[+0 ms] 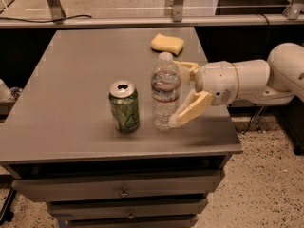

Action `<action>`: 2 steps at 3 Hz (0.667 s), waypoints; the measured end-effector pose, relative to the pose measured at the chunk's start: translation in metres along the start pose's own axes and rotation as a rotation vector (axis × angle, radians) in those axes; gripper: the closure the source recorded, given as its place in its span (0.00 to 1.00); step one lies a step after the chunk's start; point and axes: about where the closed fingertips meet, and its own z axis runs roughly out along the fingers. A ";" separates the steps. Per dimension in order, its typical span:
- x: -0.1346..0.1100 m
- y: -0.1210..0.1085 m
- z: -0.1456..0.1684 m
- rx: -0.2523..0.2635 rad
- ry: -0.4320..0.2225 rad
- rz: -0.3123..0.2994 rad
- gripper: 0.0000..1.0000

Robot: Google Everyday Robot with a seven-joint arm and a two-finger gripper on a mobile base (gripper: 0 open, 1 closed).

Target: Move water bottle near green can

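The water bottle (165,91), clear with a white cap and a white-and-red label band, stands upright on the grey table (71,94). The green can (124,106) stands upright just left of it with a small gap between them. My gripper (175,93) reaches in from the right. It is open, with its tan fingers (191,109) spread on either side of the bottle's right part. The near finger angles down toward the bottle's base and the far finger lies behind the bottle's shoulder. The bottle rests on the table on its own.
A yellow sponge (167,43) lies at the back of the table behind the bottle. The table's right edge runs just under my arm (247,82). Drawers (123,192) are below the front edge. A rail (142,21) runs behind the table.
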 end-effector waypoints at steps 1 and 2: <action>-0.017 -0.007 -0.033 0.087 -0.004 -0.034 0.00; -0.055 -0.008 -0.104 0.227 0.011 -0.099 0.00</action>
